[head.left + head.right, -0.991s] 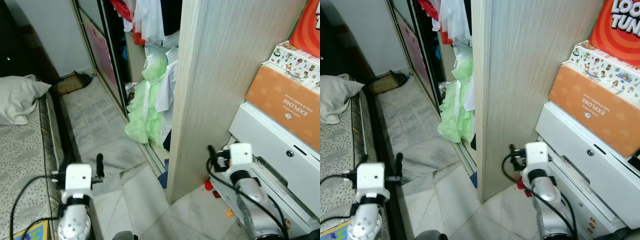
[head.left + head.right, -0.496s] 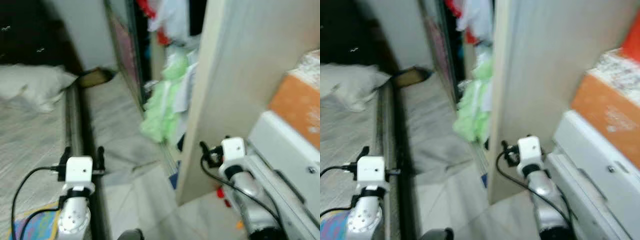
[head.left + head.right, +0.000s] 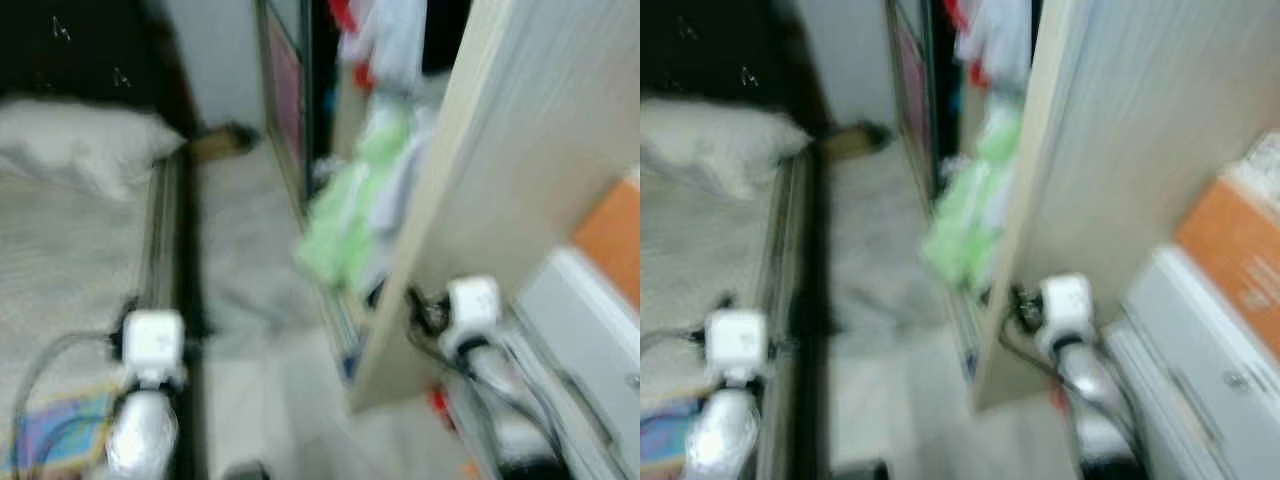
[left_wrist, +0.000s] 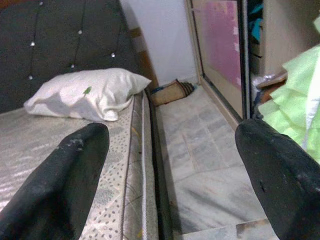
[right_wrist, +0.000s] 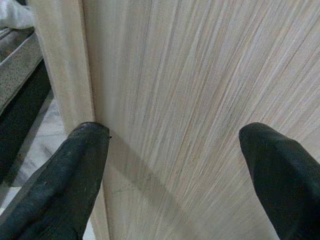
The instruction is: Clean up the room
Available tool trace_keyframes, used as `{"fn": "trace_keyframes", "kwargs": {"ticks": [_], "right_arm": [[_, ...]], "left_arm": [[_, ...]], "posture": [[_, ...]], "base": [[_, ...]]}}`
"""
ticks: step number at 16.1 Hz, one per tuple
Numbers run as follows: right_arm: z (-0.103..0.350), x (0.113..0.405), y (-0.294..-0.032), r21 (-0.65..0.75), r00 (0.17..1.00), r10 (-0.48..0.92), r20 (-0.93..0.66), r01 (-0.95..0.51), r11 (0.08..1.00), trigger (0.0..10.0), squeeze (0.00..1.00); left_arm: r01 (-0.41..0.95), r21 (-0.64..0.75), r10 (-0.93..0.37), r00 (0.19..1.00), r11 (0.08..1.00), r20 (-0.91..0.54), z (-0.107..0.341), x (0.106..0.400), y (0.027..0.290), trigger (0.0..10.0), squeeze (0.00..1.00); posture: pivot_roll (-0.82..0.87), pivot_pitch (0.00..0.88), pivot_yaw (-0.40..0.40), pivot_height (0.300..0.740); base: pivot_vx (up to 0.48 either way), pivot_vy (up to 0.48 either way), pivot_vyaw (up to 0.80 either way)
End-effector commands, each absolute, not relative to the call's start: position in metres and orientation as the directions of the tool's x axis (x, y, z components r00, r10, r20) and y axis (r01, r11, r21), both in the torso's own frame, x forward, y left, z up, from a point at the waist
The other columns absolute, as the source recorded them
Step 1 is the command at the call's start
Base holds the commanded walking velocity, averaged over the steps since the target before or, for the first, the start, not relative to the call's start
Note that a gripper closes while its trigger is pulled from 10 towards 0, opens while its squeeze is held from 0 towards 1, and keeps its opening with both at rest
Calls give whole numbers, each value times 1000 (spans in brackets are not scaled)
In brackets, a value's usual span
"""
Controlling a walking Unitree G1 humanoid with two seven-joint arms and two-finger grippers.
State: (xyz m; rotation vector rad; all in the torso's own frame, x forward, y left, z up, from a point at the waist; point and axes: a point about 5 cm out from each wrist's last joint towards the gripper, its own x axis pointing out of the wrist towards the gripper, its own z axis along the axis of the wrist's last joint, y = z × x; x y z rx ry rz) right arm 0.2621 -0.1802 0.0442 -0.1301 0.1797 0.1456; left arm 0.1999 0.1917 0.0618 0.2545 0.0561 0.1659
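Head views are blurred. Lower right of frame: right gripper (image 5: 172,175), fingers spread, holding nothing, directly facing the pale wood wardrobe panel (image 5: 200,65). Lower left: left gripper (image 4: 172,165), fingers spread, empty, over the mattress (image 4: 60,150) edge and marble floor (image 4: 210,145). Mid-frame: green garment (image 3: 345,225) hanging from the wardrobe. Upper left: white pillow (image 4: 85,92).

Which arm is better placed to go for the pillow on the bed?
Left, probably. The left end effector is open and empty, looking along the bed toward the white pillow. The right end effector, also open, faces the wooden wardrobe panel on the far side.
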Motion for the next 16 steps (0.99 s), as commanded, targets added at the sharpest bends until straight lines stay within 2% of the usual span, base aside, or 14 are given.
{"fn": "trace_keyframes", "kwargs": {"ticks": [1,4,9,13,16], "right_arm": [[48,266,-180,-120,975,136,-177,-159,980,10000,0],[45,260,-186,-126,971,126,-201,-154,980,10000,0],[39,204,-208,-145,947,158,-279,-204,968,10000,0],[30,205,-210,-139,950,130,-283,-174,975,10000,0],[27,206,-208,-127,946,147,-289,-191,973,10000,0]], "left_arm": [[-142,240,153,988,960,-28,64,201,185,10000,0],[-121,237,134,990,964,-42,62,199,181,10000,0],[-113,227,129,990,967,-56,61,192,180,10000,0],[-86,217,102,993,972,-63,61,192,173,10000,0],[-95,221,110,992,971,-57,63,194,176,10000,0]], "posture": [[-32,0,6,740],[-35,0,1,740],[-44,0,-10,740],[-47,0,-4,740],[-37,0,-10,740]], "base": [[0,0,0],[0,0,0],[0,0,0],[0,0,0],[-276,0,0]]}}
